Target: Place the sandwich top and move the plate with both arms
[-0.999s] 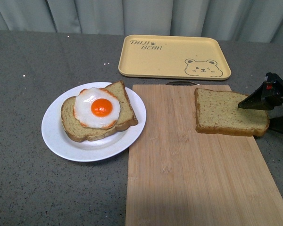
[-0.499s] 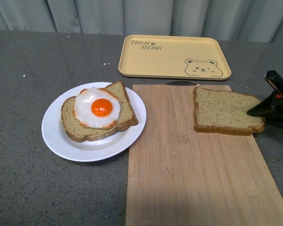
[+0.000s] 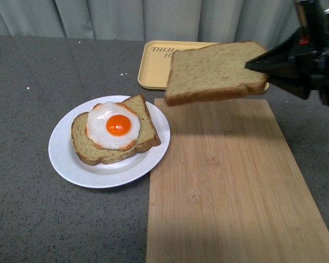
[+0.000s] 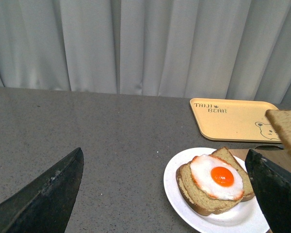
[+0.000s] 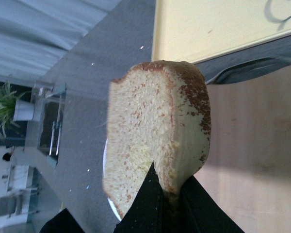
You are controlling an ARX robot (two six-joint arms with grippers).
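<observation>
My right gripper (image 3: pixel 252 67) is shut on the sandwich top (image 3: pixel 214 72), a plain tan speckled bread slice, and holds it in the air above the far end of the wooden board (image 3: pixel 230 186). In the right wrist view the slice (image 5: pixel 150 141) is pinched at its edge by the gripper (image 5: pixel 165 194). The white plate (image 3: pixel 63 150) sits left of the board and bears a bread slice with a fried egg (image 3: pixel 114 125). My left gripper (image 4: pixel 165 189) is open and empty, near the plate (image 4: pixel 177 182); it is out of the front view.
A yellow bear tray (image 3: pixel 153 71) lies behind the board, partly hidden by the lifted slice. Grey tabletop (image 3: pixel 33 71) spreads to the left and front. Curtains hang at the back.
My right gripper closed on the sandwich top on the board, lifted it and carried it up and left toward the plate. The plate and egg slice have not moved.
</observation>
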